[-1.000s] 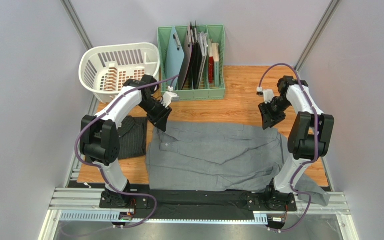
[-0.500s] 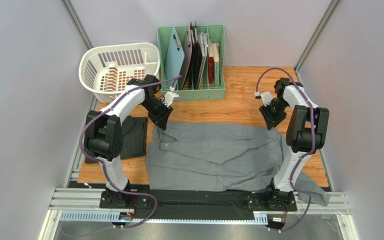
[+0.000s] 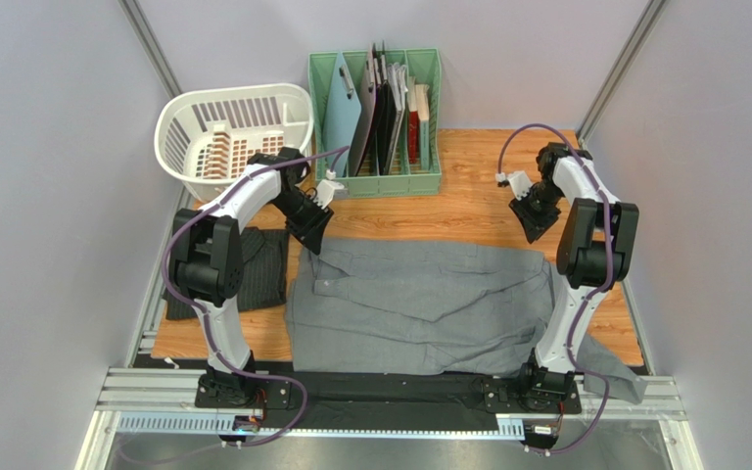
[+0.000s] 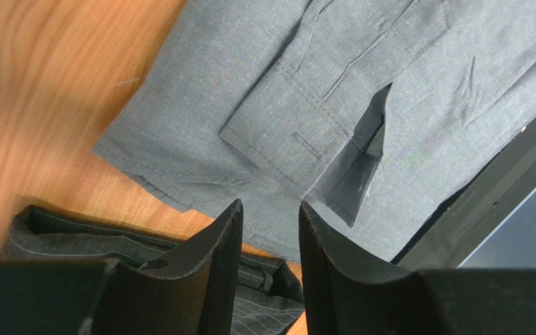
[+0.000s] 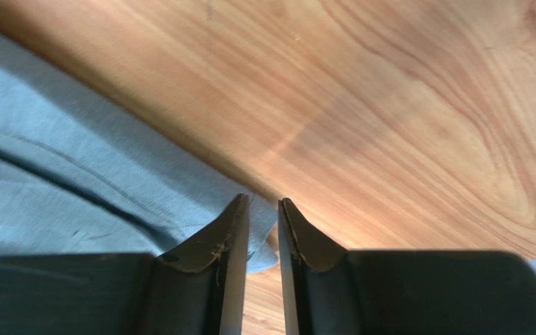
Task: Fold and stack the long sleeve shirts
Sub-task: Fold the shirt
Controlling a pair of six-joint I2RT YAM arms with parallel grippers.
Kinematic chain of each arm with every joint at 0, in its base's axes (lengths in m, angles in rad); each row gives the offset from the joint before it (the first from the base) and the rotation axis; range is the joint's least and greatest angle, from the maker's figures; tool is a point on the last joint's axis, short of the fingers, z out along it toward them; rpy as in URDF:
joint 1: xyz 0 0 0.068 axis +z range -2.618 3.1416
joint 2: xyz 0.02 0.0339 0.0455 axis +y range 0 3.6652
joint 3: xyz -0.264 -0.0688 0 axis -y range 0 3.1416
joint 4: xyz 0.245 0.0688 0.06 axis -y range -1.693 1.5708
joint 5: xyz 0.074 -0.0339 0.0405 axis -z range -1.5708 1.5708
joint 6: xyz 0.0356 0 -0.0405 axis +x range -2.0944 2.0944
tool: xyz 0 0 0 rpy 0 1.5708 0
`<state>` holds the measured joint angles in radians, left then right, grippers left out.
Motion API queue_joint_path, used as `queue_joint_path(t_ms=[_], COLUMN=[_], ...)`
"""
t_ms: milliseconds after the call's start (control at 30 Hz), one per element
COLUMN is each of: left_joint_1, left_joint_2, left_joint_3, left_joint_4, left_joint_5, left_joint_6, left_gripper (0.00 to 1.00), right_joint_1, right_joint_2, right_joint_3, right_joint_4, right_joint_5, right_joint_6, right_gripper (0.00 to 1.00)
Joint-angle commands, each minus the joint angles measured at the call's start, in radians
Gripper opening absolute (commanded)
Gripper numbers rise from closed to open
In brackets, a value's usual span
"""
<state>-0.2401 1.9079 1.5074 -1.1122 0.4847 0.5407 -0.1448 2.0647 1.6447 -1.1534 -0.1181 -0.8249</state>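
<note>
The grey long sleeve shirt [image 3: 419,294] lies spread flat across the table, with its cuff [image 4: 295,132] folded onto the body. The dark pinstriped shirt [image 3: 258,269] lies folded to its left and also shows as the striped cloth [image 4: 75,244] in the left wrist view. My left gripper [image 3: 313,235] [image 4: 269,206] hovers over the grey shirt's far left corner, open, with nothing between its fingers. My right gripper [image 3: 535,225] [image 5: 262,200] hangs just above the far right corner of the shirt [image 5: 75,188]. Its jaws stand narrowly apart and hold nothing.
A white laundry basket [image 3: 233,132] stands at the far left. A green file rack [image 3: 375,108] full of folders stands at the far middle. One grey sleeve [image 3: 610,367] hangs over the black rail [image 3: 390,387] at the near right. Bare wood [image 3: 468,201] lies beyond the shirt.
The right gripper has come down a little at the shirt's far right corner and its jaws have narrowed. The left arm shifted slightly; its jaws kept their gap.
</note>
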Motion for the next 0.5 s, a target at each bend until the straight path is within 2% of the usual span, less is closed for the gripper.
queue_joint_path(t_ms=[0,100,133,167,233,300,467], left_joint_1=[0.009,-0.048,-0.074,-0.131,-0.198,-0.318,-0.572], left_joint_2=[-0.069,-0.168,-0.229,-0.257,-0.317,-0.339,-0.337], left_joint_3=[0.034,-0.019,-0.047,-0.103,-0.157,-0.234,-0.357], left_joint_4=[-0.018,0.03,0.052,0.07,0.106,0.149,0.236], left_joint_5=[0.1,0.133,0.141,0.153,0.184,0.181,0.158], left_joint_6=[0.09,0.152,0.171,0.192,0.241,0.261,0.277], left_gripper=[0.42,0.43,0.43,0.43,0.43,0.4,0.34], right_joint_1=[-0.019,-0.041,-0.044,-0.041,-0.032,-0.026,-0.026], right_joint_2=[-0.057,-0.081,-0.09,-0.094,-0.087,-0.063,-0.008], right_joint_3=[0.027,0.026,0.023,0.011,0.001,-0.005,-0.008], right_joint_4=[-0.107,-0.181,-0.187,-0.187,-0.174,-0.169,-0.112], right_joint_5=[-0.061,-0.104,-0.11,-0.115,-0.114,-0.103,-0.081], right_joint_6=[-0.079,-0.131,-0.143,-0.161,-0.168,-0.177,-0.206], right_gripper=[0.32,0.43,0.5,0.51,0.51,0.49,0.43])
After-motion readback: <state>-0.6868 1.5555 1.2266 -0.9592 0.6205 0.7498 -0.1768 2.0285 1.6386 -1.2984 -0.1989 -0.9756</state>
